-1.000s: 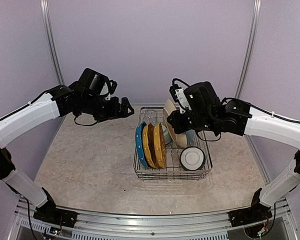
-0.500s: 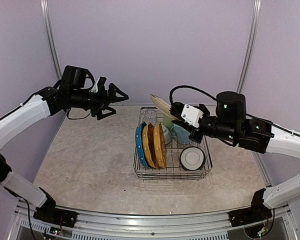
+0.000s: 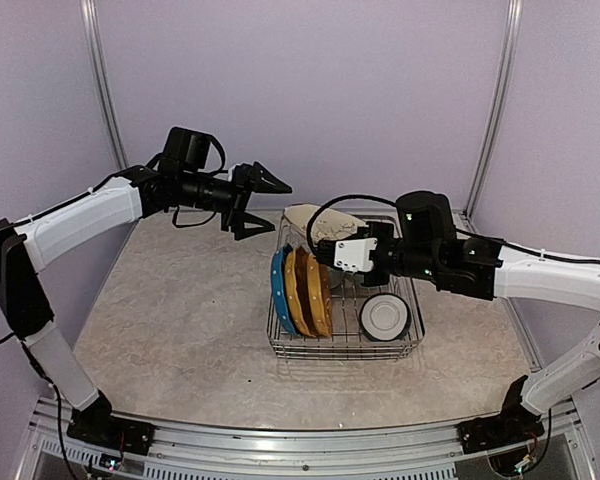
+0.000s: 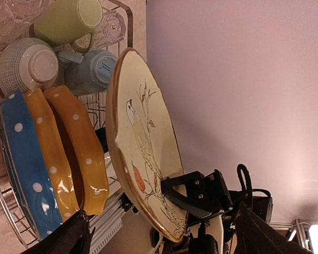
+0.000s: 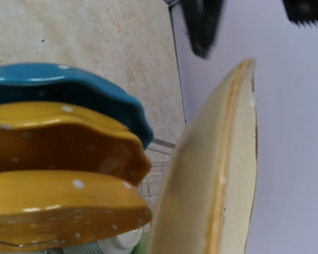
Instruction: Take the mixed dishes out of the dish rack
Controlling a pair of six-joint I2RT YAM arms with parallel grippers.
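Observation:
The silver wire dish rack (image 3: 412, 345) stands right of the table's middle. In it a blue white-dotted plate (image 3: 279, 290) and two yellow plates (image 3: 310, 292) stand on edge, next to a white bowl (image 3: 385, 317). The left wrist view also shows a pale green mug (image 4: 69, 21), a light blue mug (image 4: 90, 71) and a clear glass (image 4: 112, 27). My right gripper (image 3: 332, 240) is shut on the rim of a cream plate (image 3: 312, 220) painted with a bird (image 4: 143, 137), held tilted above the rack's back. My left gripper (image 3: 277, 212) is open just left of that plate's free rim.
Metal posts (image 3: 102, 75) stand at the back corners before a lilac wall. Bare marbled tabletop (image 3: 180, 320) lies left of and in front of the rack. An aluminium rail (image 3: 300, 450) runs along the near edge.
The right gripper has turned the cream plate above the rack and tipped it flatter. The left arm has swung right to meet the plate's rim.

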